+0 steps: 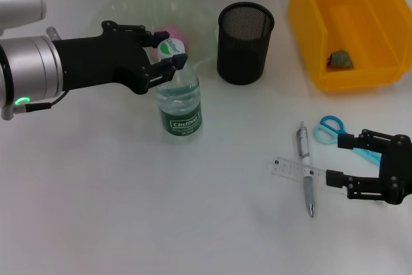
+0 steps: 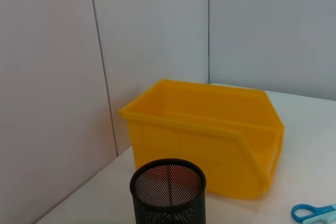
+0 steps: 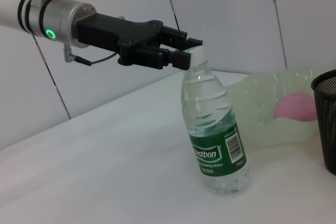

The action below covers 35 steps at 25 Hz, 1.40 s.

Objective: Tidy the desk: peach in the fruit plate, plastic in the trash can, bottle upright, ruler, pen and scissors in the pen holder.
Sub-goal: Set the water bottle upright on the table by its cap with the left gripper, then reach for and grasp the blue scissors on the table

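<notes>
A clear water bottle with a green label stands nearly upright on the table; it also shows in the right wrist view. My left gripper is shut on its white cap, seen too in the right wrist view. A pink peach lies in the clear green fruit plate behind the bottle. My right gripper is open and empty, low over the table beside a clear ruler, a grey pen and blue scissors. The black mesh pen holder stands behind the bottle, to its right.
A yellow bin stands at the back right with a crumpled piece of plastic inside. In the left wrist view the bin, the pen holder and the scissors' handle show before a white wall.
</notes>
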Motion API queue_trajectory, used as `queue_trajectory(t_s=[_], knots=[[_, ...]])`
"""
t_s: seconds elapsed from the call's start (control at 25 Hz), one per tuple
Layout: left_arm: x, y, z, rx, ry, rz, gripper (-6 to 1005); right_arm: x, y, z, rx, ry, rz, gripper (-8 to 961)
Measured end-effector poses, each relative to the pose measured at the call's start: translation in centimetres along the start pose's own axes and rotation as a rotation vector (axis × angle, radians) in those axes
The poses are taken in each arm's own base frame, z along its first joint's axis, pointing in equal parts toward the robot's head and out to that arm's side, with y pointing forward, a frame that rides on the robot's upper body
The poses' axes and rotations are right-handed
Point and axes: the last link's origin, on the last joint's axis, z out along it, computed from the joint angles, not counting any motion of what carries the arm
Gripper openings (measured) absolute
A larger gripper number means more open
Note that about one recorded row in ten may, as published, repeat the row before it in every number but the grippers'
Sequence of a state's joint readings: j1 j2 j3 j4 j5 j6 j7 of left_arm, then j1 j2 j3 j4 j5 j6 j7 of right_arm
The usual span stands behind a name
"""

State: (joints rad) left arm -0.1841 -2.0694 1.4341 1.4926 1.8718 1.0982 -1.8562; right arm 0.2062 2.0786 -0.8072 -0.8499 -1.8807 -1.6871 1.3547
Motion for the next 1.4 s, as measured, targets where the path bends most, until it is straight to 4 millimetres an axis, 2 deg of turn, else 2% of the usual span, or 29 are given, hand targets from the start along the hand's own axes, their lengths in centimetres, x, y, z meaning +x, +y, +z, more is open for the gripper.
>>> queue_trajectory(t_s=[0.28, 0.52, 0.72, 0.84, 1.0, 1.16, 1.2, 1.32, 1.4], knots=[[0.0, 0.0, 0.0, 0.001, 0.010, -0.009, 454, 0.0, 0.0, 0.0, -0.001, 0.000, 0.001, 842], [0.6, -0.9, -0.7, 0.030, 0.069, -0.040, 482, 0.0, 0.0, 0.0, 0.000, 0.000, 0.002, 842], [1.3, -1.0, -1.6, 0.008, 0.128, -0.030, 597, -0.1, 0.0, 0.0, -0.002, -0.001, 0.011, 843], [1.7, -0.4, -2.0, -0.033, 0.160, -0.021, 666, -0.7, -0.1, -0.5, 0.003, -0.001, 0.033, 843], [2.1, 2.5, -3.0, -0.202, 0.280, 0.052, 747, -2.9, -0.2, -2.8, 0.034, -0.022, 0.052, 843], [0.1, 5.2, -2.6, -0.307, 0.319, 0.104, 818, -6.4, -0.7, -6.2, 0.118, 0.010, 0.123, 843], [-1.5, 6.3, -2.0, -0.341, 0.318, 0.130, 818, -7.4, -0.8, -6.9, 0.139, 0.047, 0.147, 843], [-4.4, 7.9, -0.6, -0.392, 0.298, 0.137, 818, -10.1, -1.3, -7.8, 0.225, 0.190, 0.188, 843], [-6.5, 8.6, 0.4, -0.413, 0.290, 0.116, 818, -11.7, -1.7, -7.7, 0.313, 0.305, 0.204, 843]])
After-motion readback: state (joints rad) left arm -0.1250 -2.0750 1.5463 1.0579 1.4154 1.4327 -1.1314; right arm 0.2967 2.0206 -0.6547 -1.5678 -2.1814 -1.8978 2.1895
